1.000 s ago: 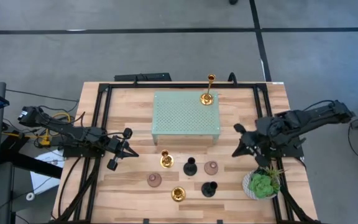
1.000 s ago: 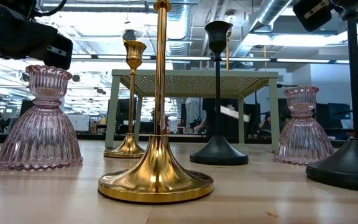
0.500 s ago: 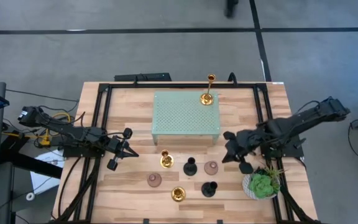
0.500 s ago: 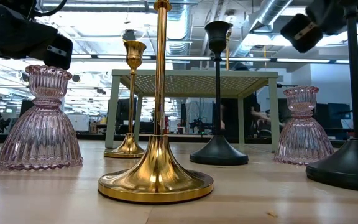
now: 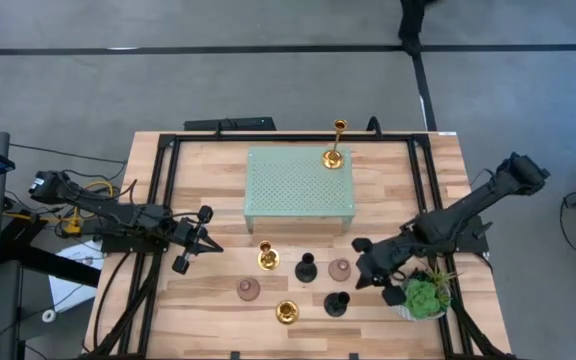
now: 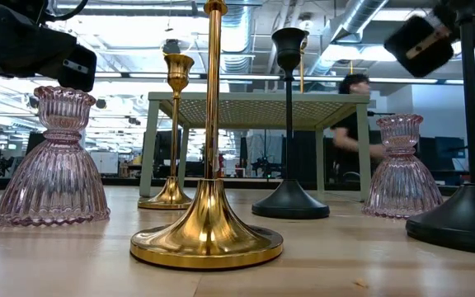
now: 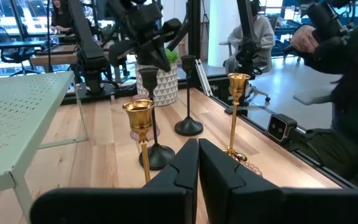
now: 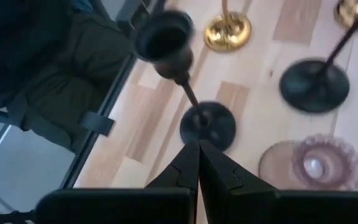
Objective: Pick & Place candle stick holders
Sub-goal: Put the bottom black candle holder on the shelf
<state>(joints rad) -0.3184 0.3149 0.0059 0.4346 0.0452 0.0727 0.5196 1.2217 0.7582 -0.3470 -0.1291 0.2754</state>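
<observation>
Wooden table [image 5: 208,165] with a black frame along its edges; grey floor with dark lines around it. A pale green perforated stand [image 5: 299,186] sits toward the far edge, centred; one gold holder [image 5: 334,152] stands on its far right corner. Six more candle stick holders cluster on the near half of the table: gold [image 5: 267,255], black [image 5: 306,267] and pink [image 5: 340,268] in a row just in front of the stand, then pink [image 5: 248,289], gold [image 5: 287,312] and black [image 5: 337,303] closer to the near edge. A green plant in a white pot [image 5: 423,297] sits at the near right corner. Left gripper [image 5: 211,247] hovers near the left edge, fingers clenched together on nothing, well apart from the holders. Right gripper [image 5: 359,246] reaches in from the right edge, fingers pressed together and empty, just beside the right pink holder and the near black one, which shows right past its fingertips in the right wrist view [image 8: 197,118]. Low view: room behind is an open workspace with ceiling ducts and strip lights; a person [image 6: 351,132] shows beyond the stand. The table's left third holds no holders; the near right corner is crowded by plant and arm.
</observation>
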